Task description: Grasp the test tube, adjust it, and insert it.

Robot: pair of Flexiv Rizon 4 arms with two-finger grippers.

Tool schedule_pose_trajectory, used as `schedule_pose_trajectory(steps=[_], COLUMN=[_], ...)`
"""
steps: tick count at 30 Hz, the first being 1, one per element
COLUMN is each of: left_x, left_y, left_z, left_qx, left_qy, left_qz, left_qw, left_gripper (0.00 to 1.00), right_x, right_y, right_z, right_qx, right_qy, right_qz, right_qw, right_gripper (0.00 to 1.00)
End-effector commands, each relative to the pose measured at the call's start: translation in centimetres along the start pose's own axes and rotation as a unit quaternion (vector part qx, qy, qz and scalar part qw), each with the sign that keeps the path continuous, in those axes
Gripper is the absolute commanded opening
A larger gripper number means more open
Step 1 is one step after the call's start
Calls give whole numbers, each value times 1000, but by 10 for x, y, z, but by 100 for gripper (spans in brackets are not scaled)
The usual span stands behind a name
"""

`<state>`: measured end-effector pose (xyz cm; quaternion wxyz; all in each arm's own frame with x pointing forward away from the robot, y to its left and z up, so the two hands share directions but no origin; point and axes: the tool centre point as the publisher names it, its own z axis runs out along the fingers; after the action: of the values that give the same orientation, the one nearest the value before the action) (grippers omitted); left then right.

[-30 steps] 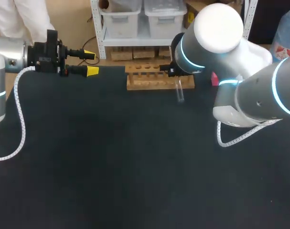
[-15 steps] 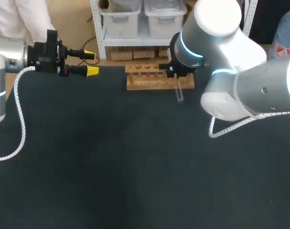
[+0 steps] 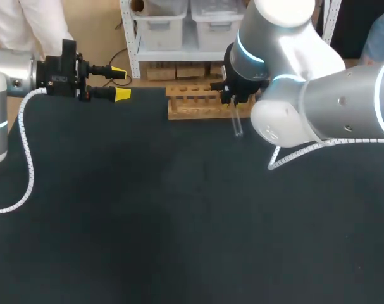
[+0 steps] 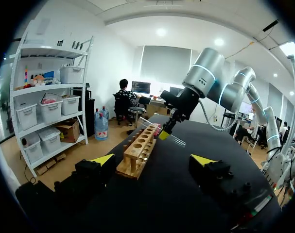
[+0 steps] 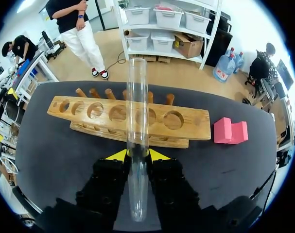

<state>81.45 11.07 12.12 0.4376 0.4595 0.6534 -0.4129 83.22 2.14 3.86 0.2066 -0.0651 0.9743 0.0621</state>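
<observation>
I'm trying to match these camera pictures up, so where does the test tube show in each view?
Head view: test tube at the wooden rack's right end, under the right arm.
Left wrist view: far ahead, in the right claw, beside the rack.
Right wrist view: between the claw's fingers, rack beyond.
Shared landmark: the rack.

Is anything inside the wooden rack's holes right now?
The wooden rack's visible holes look empty. The test tube in the right gripper crosses in front of the rack's middle and partly hides one hole there.
</observation>
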Motion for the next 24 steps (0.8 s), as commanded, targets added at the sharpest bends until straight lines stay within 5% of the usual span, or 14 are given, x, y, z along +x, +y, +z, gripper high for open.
schedule_pose_trajectory(steps=[1, 13, 24], left_x=[1, 1, 1], left_y=[1, 1, 1], left_z=[0, 0, 0], left_qx=[0, 0, 0], left_qy=[-1, -1, -1], left_qz=[1, 1, 1], left_qw=[1000, 1000, 1000], left_gripper=[100, 100, 100], right_x=[-2, 1, 2], right_y=[0, -2, 4], right_z=[6, 3, -31], right_qx=[-2, 0, -3], right_qy=[6, 9, -19], right_qz=[0, 6, 10], right_qw=[1000, 1000, 1000], right_gripper=[0, 0, 0])
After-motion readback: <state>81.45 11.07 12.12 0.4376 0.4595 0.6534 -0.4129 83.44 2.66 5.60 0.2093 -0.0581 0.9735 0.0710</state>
